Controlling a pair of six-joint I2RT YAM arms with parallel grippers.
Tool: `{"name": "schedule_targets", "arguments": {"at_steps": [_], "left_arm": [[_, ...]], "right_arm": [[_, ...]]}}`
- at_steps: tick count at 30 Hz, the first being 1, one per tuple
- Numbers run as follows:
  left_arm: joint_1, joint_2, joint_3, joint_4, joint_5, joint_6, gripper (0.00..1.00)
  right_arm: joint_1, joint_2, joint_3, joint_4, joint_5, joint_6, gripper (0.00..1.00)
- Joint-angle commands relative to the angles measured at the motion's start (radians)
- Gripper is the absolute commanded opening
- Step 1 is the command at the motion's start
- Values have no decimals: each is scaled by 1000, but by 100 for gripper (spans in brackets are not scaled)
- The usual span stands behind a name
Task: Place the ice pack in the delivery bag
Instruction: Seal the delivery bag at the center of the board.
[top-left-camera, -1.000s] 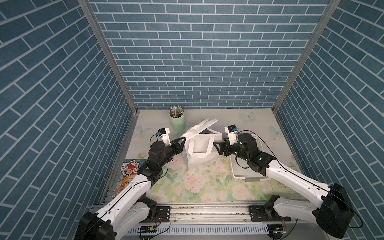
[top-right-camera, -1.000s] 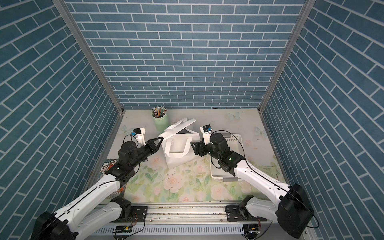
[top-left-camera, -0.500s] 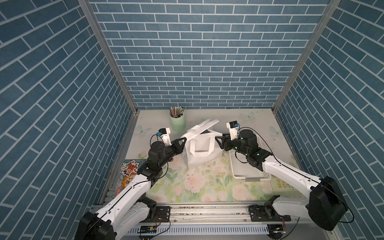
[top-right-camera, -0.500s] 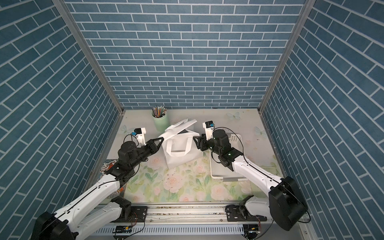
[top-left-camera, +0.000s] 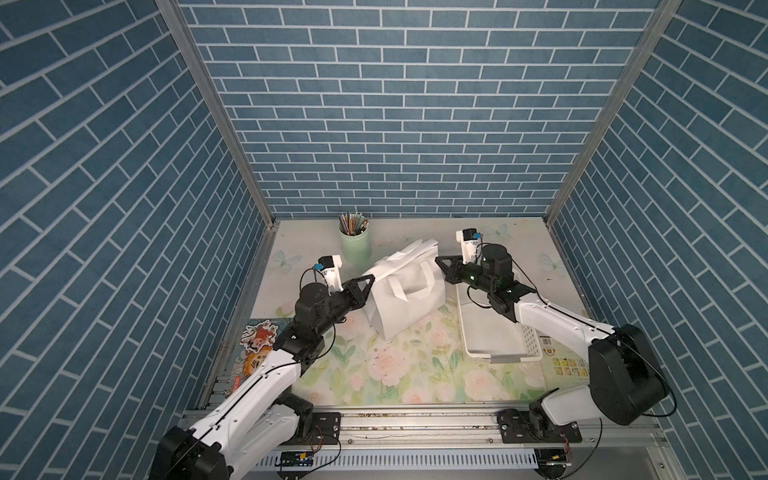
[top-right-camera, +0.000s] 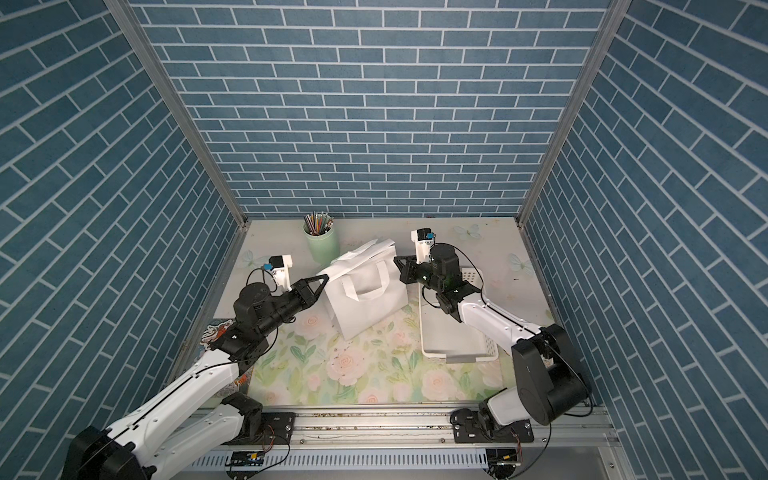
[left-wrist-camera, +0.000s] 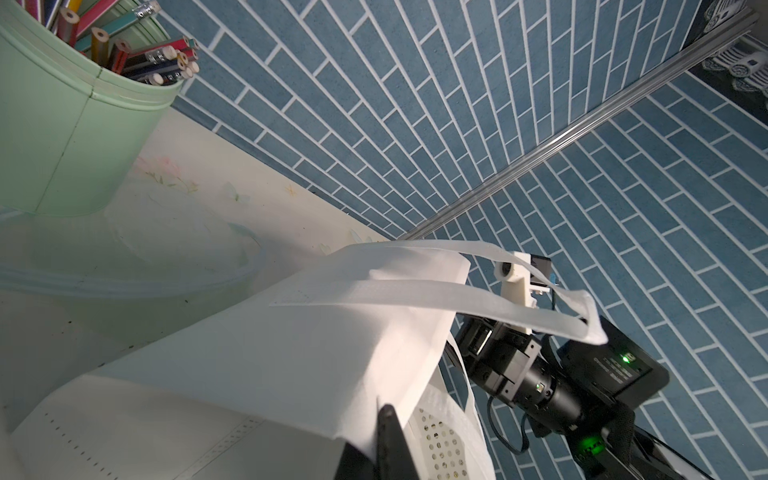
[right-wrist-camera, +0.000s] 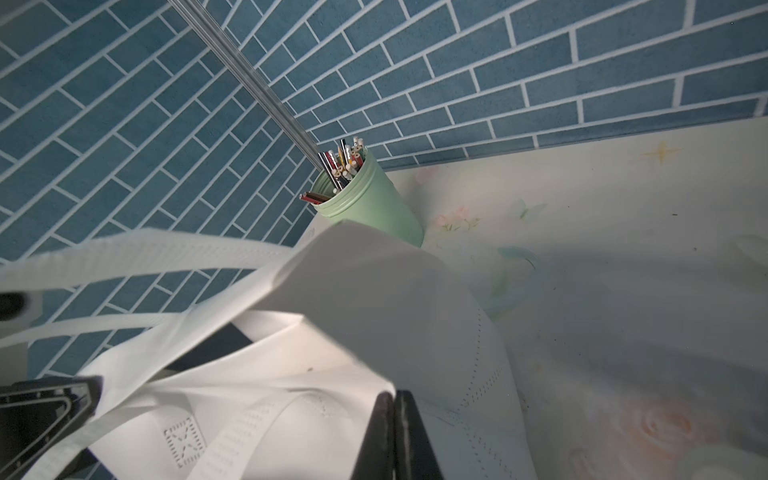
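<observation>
While both arms reach in from the near rail, we see the left gripper (top-left-camera: 368, 279) pointing toward the robot's right, its jaws clenched on the left upper corner of the delivery bag (top-left-camera: 409, 307). The right arm extends over the white basket (top-left-camera: 503, 357). The right gripper (top-left-camera: 439, 259) points left at the bag's right upper corner with its jaws pressed together; whether they pinch fabric we cannot tell. The bag stands upright in the middle of the counter (top-left-camera: 395, 374), mouth up, its long axis running from gripper to gripper, right end farther back. Where the ice pack lies we cannot tell.
</observation>
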Motion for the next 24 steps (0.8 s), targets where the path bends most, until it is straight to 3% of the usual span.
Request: {"name": "schedule_targets", "arguments": {"at_steps": [1,12,17,19,20,24], "left_arm": [[0,-15,-25,21,64,19,0],[1,-92,-64,-32,33,52,0],[0,-69,-77,8,57,24,0],[0,-58,-73,8,55,22,0],[1,-52,-70,9,55,22,0],[0,-45,-55,1,53,22,0]], "right_arm": [[-15,54,60,39,-67,62,0],[-35,102,118,-14,-28,106,0],[-32,62,76,38,-96,68,0],[-32,35,41,81,-135,55,26],[-31,25,27,94,-158,45,34],[-26,-21,-20,118,-202,-21,51]]}}
